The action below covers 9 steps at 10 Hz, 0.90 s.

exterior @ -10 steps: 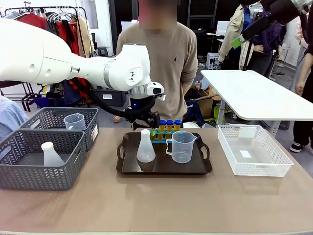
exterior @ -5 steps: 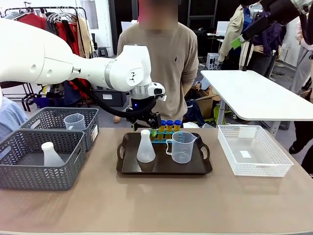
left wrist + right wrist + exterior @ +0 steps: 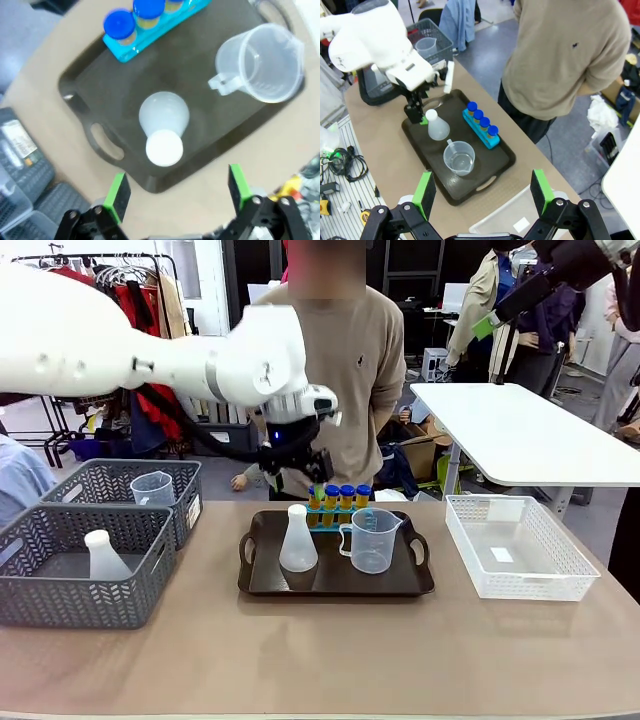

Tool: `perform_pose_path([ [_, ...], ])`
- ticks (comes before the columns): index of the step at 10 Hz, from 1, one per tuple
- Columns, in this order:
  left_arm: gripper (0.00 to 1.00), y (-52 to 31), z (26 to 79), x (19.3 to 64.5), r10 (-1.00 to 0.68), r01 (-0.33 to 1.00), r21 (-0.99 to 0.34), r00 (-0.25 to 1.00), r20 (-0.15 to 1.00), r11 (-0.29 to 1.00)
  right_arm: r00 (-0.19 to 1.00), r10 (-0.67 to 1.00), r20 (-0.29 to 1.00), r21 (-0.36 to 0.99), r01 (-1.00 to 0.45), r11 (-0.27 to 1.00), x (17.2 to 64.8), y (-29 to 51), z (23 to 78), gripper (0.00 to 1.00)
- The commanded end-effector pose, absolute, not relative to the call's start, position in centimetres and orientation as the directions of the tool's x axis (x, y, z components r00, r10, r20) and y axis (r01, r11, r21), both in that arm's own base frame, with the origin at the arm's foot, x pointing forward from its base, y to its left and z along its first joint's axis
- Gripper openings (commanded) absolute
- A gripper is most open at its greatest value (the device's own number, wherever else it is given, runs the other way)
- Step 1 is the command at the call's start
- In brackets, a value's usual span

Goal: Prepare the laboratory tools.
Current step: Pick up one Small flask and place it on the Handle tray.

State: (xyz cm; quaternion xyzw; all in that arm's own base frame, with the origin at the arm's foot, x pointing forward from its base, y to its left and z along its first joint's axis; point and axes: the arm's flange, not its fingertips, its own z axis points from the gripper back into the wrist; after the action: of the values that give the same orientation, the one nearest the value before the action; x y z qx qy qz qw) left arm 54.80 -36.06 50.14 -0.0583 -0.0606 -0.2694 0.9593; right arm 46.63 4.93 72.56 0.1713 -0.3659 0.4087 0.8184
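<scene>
Dark brown tray [image 3: 260, 585] sits mid-table, nearest the person. On it: translucent white conical flask [image 3: 298, 540] on the left, upright, narrow neck, capped white. Clear measuring jug [image 3: 372, 539] to its right, handle toward the flask, printed scale too faint to read. Behind both, the blue rack [image 3: 330, 517] along the tray's far edge with four amber tubes [image 3: 338, 497], blue caps up; jug and flask hide part of the rack from the front. In the left wrist view the rack is cut off at the top edge.

Left gripper [image 3: 291, 462] hangs above the tray's far-left part, over the flask and rack, touching nothing. It is motion-blurred in the front view; jaws wide apart, empty, green pads [image 3: 118, 197] well spread.

Right gripper [image 3: 482, 192] is high over the table, jaws wide, empty.

Person [image 3: 335, 380] stands behind the tray.
</scene>
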Motion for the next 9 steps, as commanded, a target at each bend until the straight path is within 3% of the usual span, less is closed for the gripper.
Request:
perform_pose_path([
  [1, 1.00, -33.0, 54.2, 51.7, -0.505, 0.542, -0.140, 0.832, 0.230, 0.828, 0.394, 0.541, 0.743, -0.018, -0.796, 0.605, 46.5, 5.0, 72.6, 1.00],
  [4, 1.00, -29.9, 60.2, 49.4, -0.521, 0.608, -0.207, 0.777, 0.353, 0.766, 0.394, 0.541, 0.743, -0.018, -0.796, 0.605, 46.5, 5.0, 72.6, 1.00],
  [9, 1.00, -24.3, 66.7, 49.5, -0.609, 0.792, -0.158, 0.565, 0.557, 0.590, 0.394, 0.541, 0.743, -0.018, -0.796, 0.605, 46.5, 5.0, 72.6, 1.00],
])
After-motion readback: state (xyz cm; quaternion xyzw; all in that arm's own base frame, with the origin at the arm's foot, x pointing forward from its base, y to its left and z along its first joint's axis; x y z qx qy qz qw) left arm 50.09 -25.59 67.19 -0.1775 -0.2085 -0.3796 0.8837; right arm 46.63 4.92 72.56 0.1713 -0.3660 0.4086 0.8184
